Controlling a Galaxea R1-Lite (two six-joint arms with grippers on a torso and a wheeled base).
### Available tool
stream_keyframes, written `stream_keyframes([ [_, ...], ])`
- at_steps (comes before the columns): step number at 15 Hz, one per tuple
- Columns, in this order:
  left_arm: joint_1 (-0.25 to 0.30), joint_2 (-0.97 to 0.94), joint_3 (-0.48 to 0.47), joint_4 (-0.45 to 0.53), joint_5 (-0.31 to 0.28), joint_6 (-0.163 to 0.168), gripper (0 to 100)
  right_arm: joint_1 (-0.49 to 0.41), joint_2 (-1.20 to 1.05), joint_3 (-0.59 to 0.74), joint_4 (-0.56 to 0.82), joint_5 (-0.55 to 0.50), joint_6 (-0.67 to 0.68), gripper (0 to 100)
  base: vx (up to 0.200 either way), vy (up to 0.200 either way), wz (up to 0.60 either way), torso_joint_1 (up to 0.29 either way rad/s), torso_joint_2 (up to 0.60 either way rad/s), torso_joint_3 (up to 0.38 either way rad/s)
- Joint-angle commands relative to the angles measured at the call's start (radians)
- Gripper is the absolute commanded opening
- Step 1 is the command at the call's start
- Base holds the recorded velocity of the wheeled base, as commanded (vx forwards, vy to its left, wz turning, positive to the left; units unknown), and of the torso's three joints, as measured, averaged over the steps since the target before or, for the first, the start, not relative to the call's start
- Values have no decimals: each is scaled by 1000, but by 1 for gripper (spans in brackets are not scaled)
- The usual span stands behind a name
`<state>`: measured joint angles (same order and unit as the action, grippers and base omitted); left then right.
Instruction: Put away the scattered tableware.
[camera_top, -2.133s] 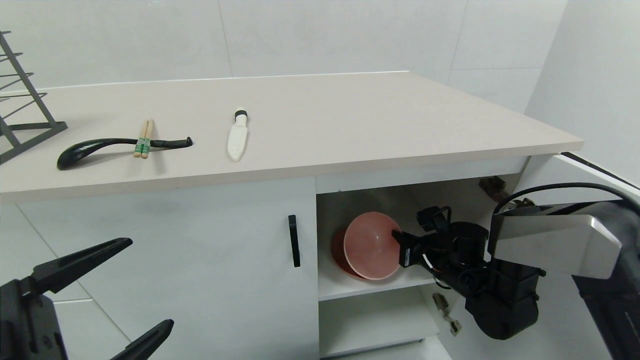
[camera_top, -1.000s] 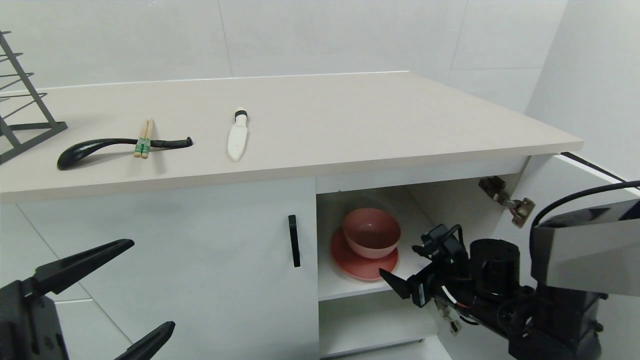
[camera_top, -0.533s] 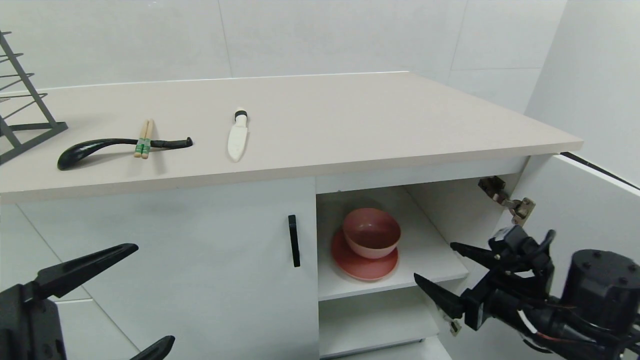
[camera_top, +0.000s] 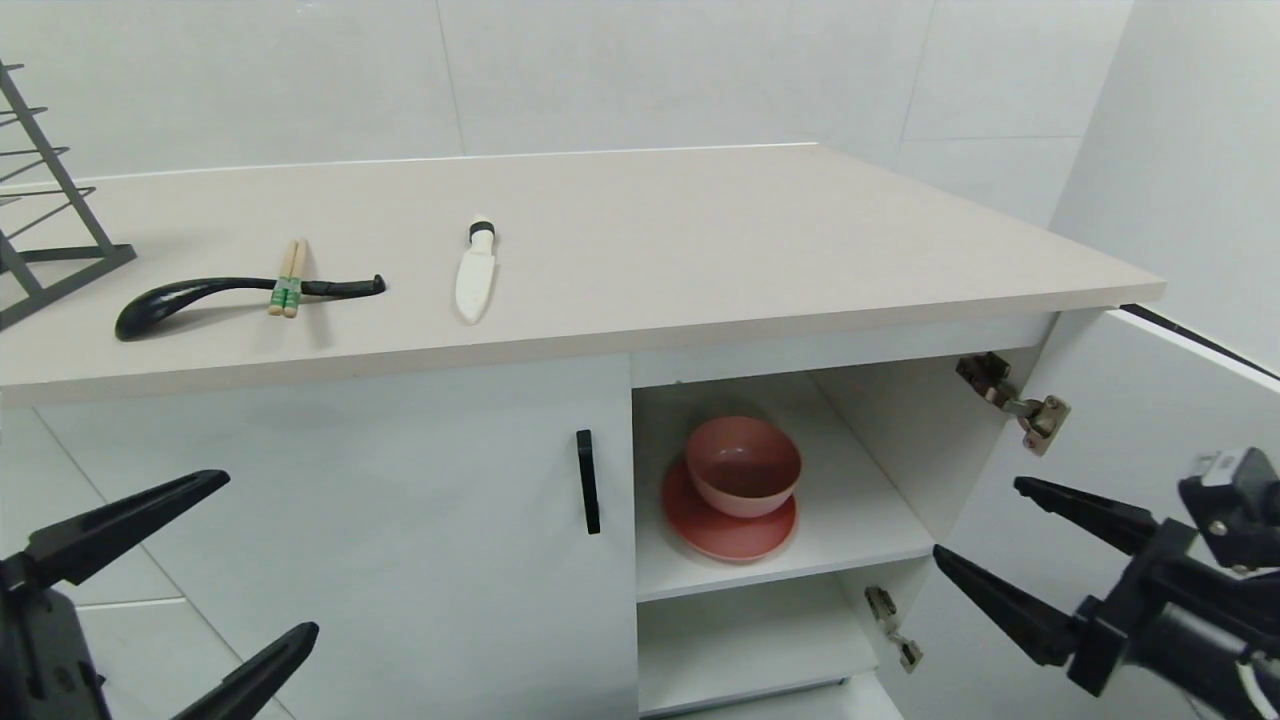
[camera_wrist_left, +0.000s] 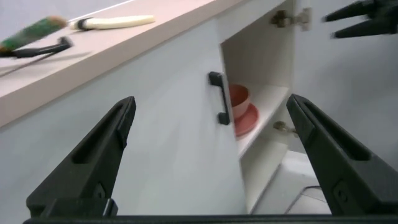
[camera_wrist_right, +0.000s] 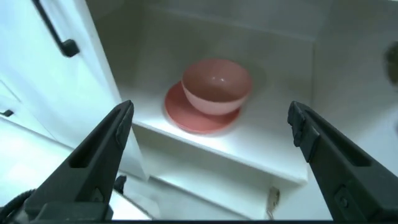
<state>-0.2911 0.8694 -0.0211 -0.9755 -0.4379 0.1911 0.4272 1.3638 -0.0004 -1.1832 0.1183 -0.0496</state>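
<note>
Grippers hang nearest, in front of the cabinet: left gripper (camera_top: 270, 555) and right gripper (camera_top: 978, 517), both spread wide and holding nothing. Beyond, past the open door (camera_top: 1150, 400), a pink bowl (camera_top: 743, 465) sits on a pink plate (camera_top: 730, 535) on the upper shelf (camera_top: 870, 510). Farther, on the counter (camera_top: 700, 240), chopsticks (camera_top: 288, 278) cross a black spoon (camera_top: 170, 295), with a cream knife (camera_top: 475, 275) to their right.

Plate (camera_top: 722, 538) — partly hidden beneath the bowl (camera_top: 743, 462)
</note>
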Motion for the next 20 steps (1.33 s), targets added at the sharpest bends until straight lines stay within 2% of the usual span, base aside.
stream_keyframes([
  [1,56,-52,21,12,5,-2,100,-94,-308,0,200,0,2,100,0,0,0,0,0,0],
  [2,67,-69,21,32,5,-5,100,-116,-335,0,215,0,0,100,0,0,0,0,0,0],
  [3,105,-151,21,112,5,-32,100,-168,-404,0,252,0,0,100,0,0,0,0,0,0],
  [4,116,-182,21,149,5,-42,100,-179,-427,0,267,0,2,100,0,0,0,0,0,0],
  [6,167,-388,18,377,5,-81,100,-209,-577,0,384,0,-3,100,0,0,0,0,0,0],
  [9,191,-616,-25,638,4,-153,100,-246,-756,0,534,1,-6,100,0,0,0,0,0,0],
  [10,205,-642,-19,656,2,-174,100,-246,-818,0,588,3,-6,100,0,0,0,0,0,0],
  [11,213,-652,-13,661,2,-179,100,-246,-848,0,616,4,-6,100,0,0,0,0,0,0],
  [12,236,-693,21,673,4,-177,100,-246,-960,0,712,7,-6,100,0,0,0,0,0,0],
  [16,311,-825,21,793,19,-177,100,-257,-1256,0,985,7,-26,100,0,0,0,0,0,0],
  [18,308,-834,21,808,48,-180,100,-258,-1263,0,1010,1,-47,100,0,0,0,0,0,0],
  [20,305,-840,21,833,51,-179,100,-258,-1263,0,1022,6,-56,100,0,0,0,0,0,0],
])
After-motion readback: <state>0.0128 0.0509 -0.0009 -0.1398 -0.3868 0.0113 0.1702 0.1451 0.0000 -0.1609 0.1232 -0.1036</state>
